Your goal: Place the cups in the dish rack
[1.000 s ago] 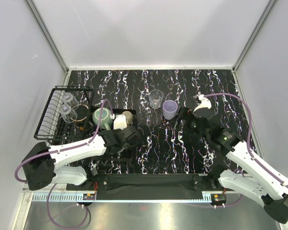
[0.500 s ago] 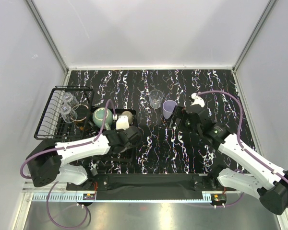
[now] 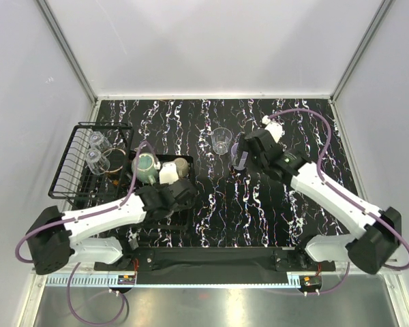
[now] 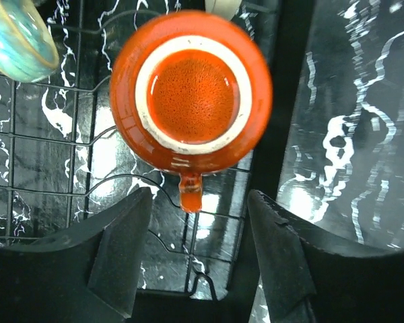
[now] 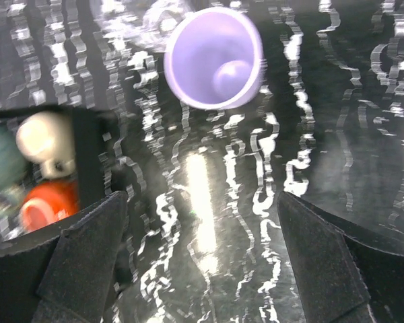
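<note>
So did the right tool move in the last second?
Yes. Top view: the right tool swung left toward the fixed glass, and is now open by the lavender cup.

A black, white-veined tabletop (image 5: pixel 363 134) spread beneath the right gripper (image 5: pixel 200 235) and beside the left gripper (image 4: pixel 198 208); white walls (image 3: pixel 211 48) stood well ahead of both, a metal rail (image 3: pixel 191 303) behind them.

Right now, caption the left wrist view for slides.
Open left gripper over inverted red cup on the dish rack.
</note>
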Robot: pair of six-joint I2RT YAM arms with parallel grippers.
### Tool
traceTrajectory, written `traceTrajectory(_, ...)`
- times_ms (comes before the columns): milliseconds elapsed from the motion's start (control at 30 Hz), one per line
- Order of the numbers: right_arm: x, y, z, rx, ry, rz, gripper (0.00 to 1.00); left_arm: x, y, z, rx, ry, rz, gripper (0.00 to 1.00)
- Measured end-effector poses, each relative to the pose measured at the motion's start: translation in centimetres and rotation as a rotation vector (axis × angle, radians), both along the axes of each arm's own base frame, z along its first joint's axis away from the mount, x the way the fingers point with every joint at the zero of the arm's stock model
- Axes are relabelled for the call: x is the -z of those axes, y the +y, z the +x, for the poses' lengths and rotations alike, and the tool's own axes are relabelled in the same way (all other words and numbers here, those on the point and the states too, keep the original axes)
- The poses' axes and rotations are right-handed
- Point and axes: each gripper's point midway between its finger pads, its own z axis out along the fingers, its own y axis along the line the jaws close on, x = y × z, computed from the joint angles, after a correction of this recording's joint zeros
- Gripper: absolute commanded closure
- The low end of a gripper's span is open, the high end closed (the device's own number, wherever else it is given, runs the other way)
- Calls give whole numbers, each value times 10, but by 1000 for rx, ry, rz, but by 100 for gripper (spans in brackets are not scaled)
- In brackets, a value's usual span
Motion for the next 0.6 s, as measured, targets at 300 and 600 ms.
traceTrajectory(300,33,-30,33,127,111,-165,22,-59,-8,-7,85,-98,-206,28)
traceTrajectory(600,43,-45,62,128,138,-170,37,-124,-18,-23,237,-227,-429,21)
